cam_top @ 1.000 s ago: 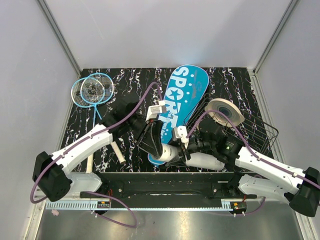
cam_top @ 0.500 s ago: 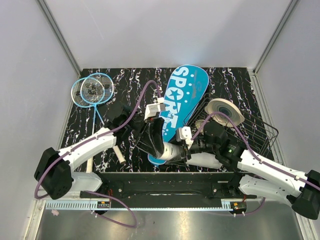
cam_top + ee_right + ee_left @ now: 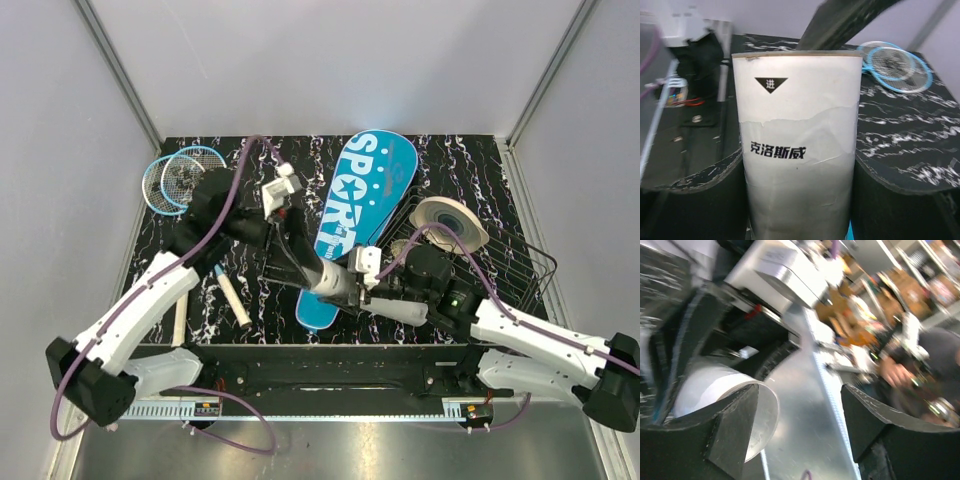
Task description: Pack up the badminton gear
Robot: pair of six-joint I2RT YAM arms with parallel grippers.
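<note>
My right gripper (image 3: pixel 372 287) is shut on the long white tube (image 3: pixel 345 288), which it holds well up over the near end of the blue SPORT cover (image 3: pixel 365 190). In the right wrist view the tube (image 3: pixel 797 150) stands between both pads, filling the right gripper (image 3: pixel 797 192). My left gripper (image 3: pixel 298 250) is open just up-left of the tube's open end. In the left wrist view the tube's rim (image 3: pixel 765 405) shows behind one finger (image 3: pixel 727 432), with nothing in the left gripper (image 3: pixel 800 422). Two light-blue rackets (image 3: pixel 182 180) lie at the far left.
A black wire basket (image 3: pixel 505 265) sits at the right with a round woven disc (image 3: pixel 448 222) leaning on its far rim. The rackets' white handles (image 3: pixel 236 305) reach toward the near edge, under the left arm. Grey walls close in the mat on three sides.
The left gripper has opened and drawn back up and to the left, away from the tube's mouth. The right gripper keeps its hold on the tube, shifted slightly.
</note>
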